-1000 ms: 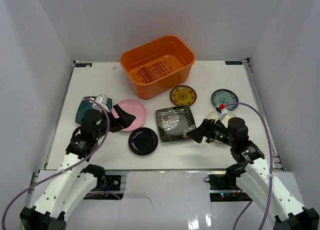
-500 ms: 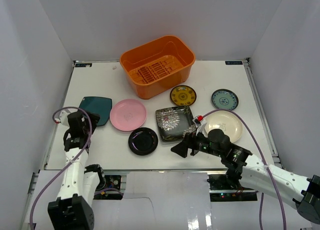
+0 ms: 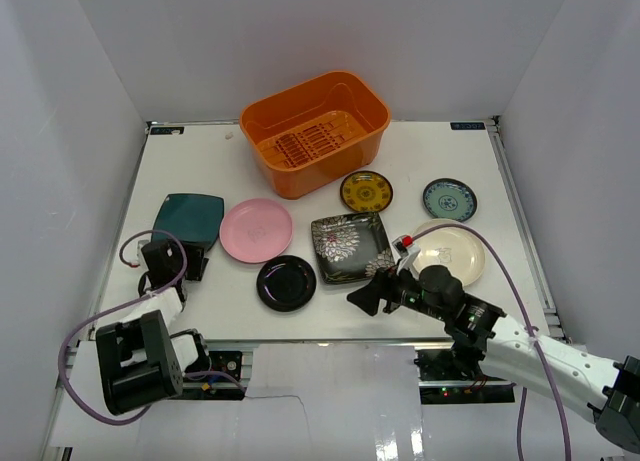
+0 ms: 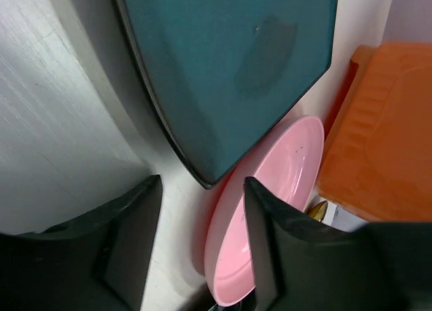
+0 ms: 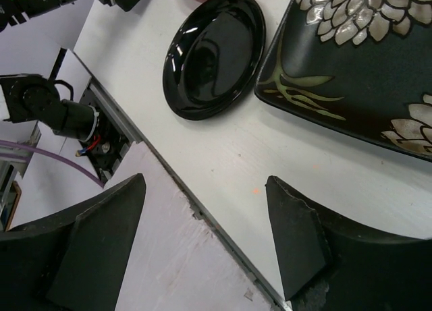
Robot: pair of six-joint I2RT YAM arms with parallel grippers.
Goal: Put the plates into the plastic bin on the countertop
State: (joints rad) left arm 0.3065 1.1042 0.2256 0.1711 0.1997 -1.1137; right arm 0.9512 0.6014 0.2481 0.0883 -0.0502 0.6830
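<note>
My right claw (image 3: 370, 289) is spread and empty; sweeping low, it could shove the black plate (image 3: 286, 282) off the surface (image 3: 200, 171).

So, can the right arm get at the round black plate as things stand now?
Probably yes. The right gripper is open and empty, the black plate lies close ahead of it, and only bare countertop shows between them.

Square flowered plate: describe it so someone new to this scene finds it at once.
Find the orange bin at the back. In front of it, mid-table, the square plate lies between the pink plate and the cream plate. Only it is black with white flowers; the round black plate is plain.
</note>
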